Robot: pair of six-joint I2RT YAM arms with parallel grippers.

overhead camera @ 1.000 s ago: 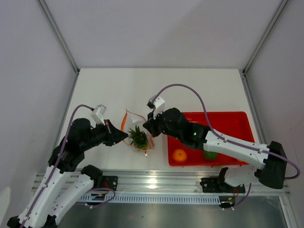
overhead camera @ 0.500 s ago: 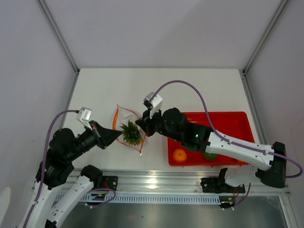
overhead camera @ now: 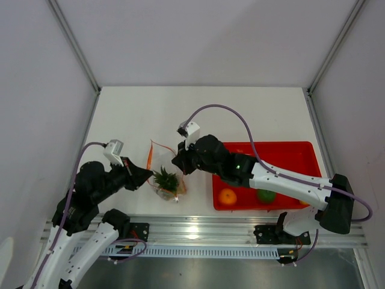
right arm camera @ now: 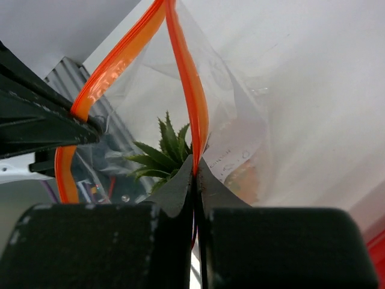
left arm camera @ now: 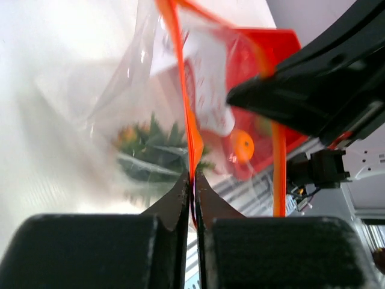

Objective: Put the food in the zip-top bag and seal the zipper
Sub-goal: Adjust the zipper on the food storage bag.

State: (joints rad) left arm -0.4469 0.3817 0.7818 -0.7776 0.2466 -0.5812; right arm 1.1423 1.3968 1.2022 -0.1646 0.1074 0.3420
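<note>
The clear zip-top bag (overhead camera: 163, 171) hangs between my two grippers with its mouth spread apart. The pineapple (overhead camera: 165, 180) lies inside it, green crown showing (right arm camera: 163, 149). My left gripper (left arm camera: 192, 176) is shut on one side of the orange-red zipper (left arm camera: 183, 102). My right gripper (right arm camera: 195, 164) is shut on the other side of the zipper (right arm camera: 191, 90). In the top view the left gripper (overhead camera: 149, 174) is at the bag's left and the right gripper (overhead camera: 176, 164) at its right. An orange ball (overhead camera: 227, 196) and a green round fruit (overhead camera: 266, 195) sit in the red tray (overhead camera: 289, 153).
The red tray lies right of the bag, under my right arm. The aluminium rail (overhead camera: 198, 232) runs along the near table edge, close to the bag. Frame posts (overhead camera: 78, 48) stand at the back corners.
The bag with the pineapple has moved left and toward the near edge. Both grippers kept hold of the zipper and moved with it; the left arm drew back.
</note>
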